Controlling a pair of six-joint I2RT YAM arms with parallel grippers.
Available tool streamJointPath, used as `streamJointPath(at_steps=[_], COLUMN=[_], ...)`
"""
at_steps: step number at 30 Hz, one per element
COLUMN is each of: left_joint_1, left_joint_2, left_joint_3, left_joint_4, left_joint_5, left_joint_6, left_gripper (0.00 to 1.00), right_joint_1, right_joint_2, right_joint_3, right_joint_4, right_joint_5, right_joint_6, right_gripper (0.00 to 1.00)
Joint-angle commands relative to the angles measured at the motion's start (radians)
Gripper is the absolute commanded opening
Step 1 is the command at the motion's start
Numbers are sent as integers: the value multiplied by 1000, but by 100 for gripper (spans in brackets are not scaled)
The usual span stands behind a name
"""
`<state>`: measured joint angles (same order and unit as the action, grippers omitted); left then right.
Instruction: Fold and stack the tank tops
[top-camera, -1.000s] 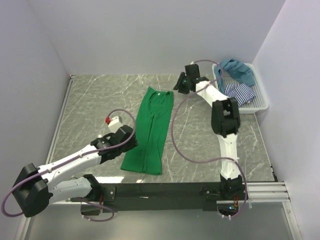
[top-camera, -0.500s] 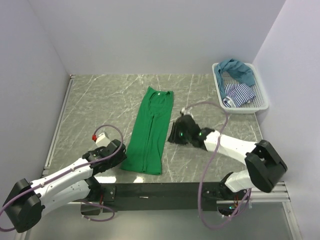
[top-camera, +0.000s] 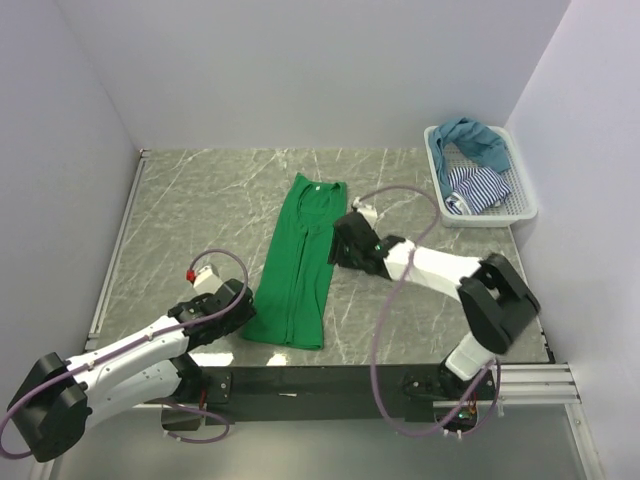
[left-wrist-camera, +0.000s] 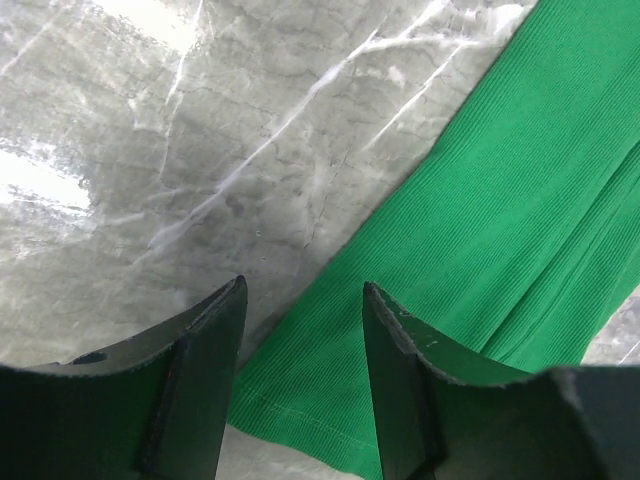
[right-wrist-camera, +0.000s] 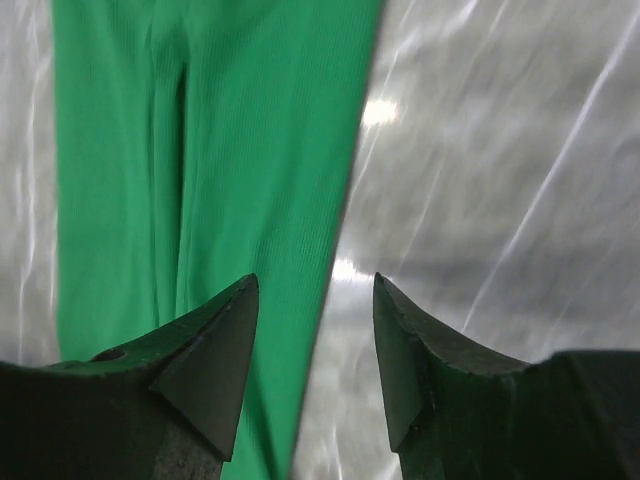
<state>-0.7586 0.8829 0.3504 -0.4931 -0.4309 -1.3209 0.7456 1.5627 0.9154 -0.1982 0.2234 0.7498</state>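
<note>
A bright green tank top (top-camera: 300, 265) lies flat on the marble table, folded lengthwise into a narrow strip. My left gripper (top-camera: 240, 305) hovers open over its near left hem corner. In the left wrist view the green tank top's edge runs between the spread fingers of the left gripper (left-wrist-camera: 304, 285). My right gripper (top-camera: 338, 245) is open at the strip's right edge. The right wrist view shows that edge of the green tank top (right-wrist-camera: 220, 150) running between the right gripper's (right-wrist-camera: 315, 279) fingers. The teal-blue tank top (top-camera: 475, 140) and the striped tank top (top-camera: 478, 188) lie in the basket.
The white mesh basket (top-camera: 525, 205) stands at the table's far right corner against the wall. Grey walls close off the left, back and right sides. A black rail (top-camera: 320, 382) with the arm bases runs along the near edge.
The right arm swung from near the basket down to the green top's right edge, its jaws widening. The left gripper drew back toward the near left hem corner and opened slightly.
</note>
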Motion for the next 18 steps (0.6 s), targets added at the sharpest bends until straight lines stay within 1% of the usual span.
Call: streamJointPath(at_steps=[1, 2, 3, 7, 9, 12, 15, 18], left_joint_1=[1, 1, 1, 1, 1, 2, 1, 1], left_joint_2=[14, 13, 13, 19, 25, 28, 19, 10], left_joint_3=[4, 2, 1, 2, 4, 4, 2, 1], left_joint_4=[5, 13, 19, 44, 57, 67, 65, 65], left_joint_5=[35, 40, 46, 58, 63, 66, 64, 63], left_joint_6=[14, 15, 20, 38, 43, 54, 58, 61], left_gripper=[56, 56, 56, 55, 55, 55, 55, 55], right_joint_1=[-84, -115, -127, -169, -183, -196, -204, -209], right_joint_2=[124, 155, 215, 334, 390, 440, 485, 529], right_joint_3=[130, 164, 196, 364, 408, 497, 543, 608], right_joint_4=[-3, -29, -41, -89, -104, -122, -145, -188], right_joint_5=[56, 48, 44, 25, 19, 17, 16, 22], right_joint_6=[-32, -36, -52, -90, -108, -124, -132, -145], right_gripper=[56, 55, 54, 52, 52, 52, 52, 50])
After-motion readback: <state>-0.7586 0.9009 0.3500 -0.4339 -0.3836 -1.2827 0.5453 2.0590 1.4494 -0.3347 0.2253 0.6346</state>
